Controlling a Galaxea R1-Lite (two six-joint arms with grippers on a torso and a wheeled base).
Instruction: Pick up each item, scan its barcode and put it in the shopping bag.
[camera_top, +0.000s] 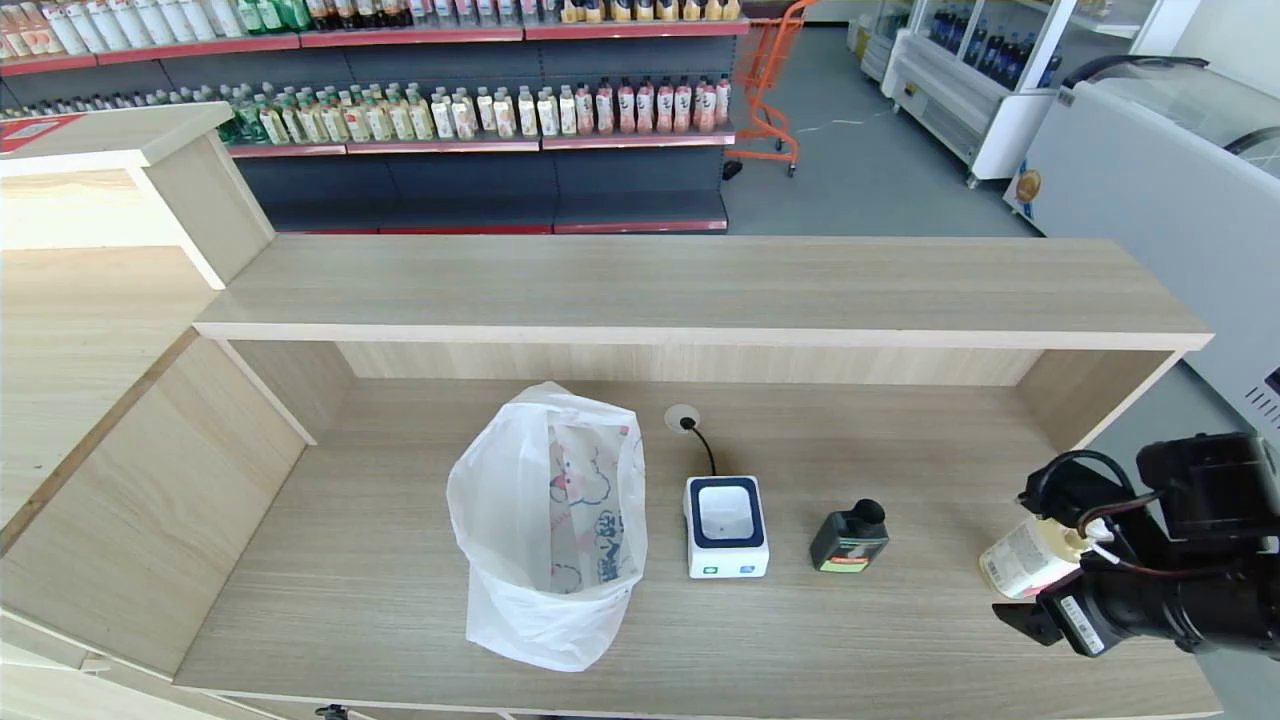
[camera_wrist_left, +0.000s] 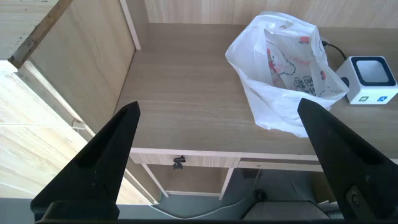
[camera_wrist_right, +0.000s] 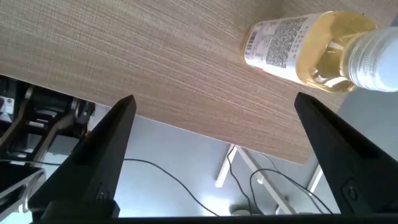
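The white shopping bag (camera_top: 545, 530) stands open at mid counter with a printed packet (camera_top: 590, 500) inside; the left wrist view also shows the bag (camera_wrist_left: 286, 93). To its right sits the white barcode scanner (camera_top: 727, 525) with a dark blue frame. A small dark bottle (camera_top: 850, 540) stands right of the scanner. A pale yellow bottle (camera_top: 1025, 558) with a white label stands near the counter's right end. My right gripper (camera_wrist_right: 214, 102) is open over the counter's front edge, and the yellow bottle (camera_wrist_right: 305, 50) is just beyond one fingertip. My left gripper (camera_wrist_left: 219, 107) is open and holds nothing, off the front edge left of the bag.
The counter (camera_top: 400, 600) is a recessed wooden desk with side walls and a raised ledge (camera_top: 700, 290) behind. The scanner's cable (camera_top: 705, 450) runs to a hole at the back. Bare wood lies left of the bag. Store shelves and freezers stand behind.
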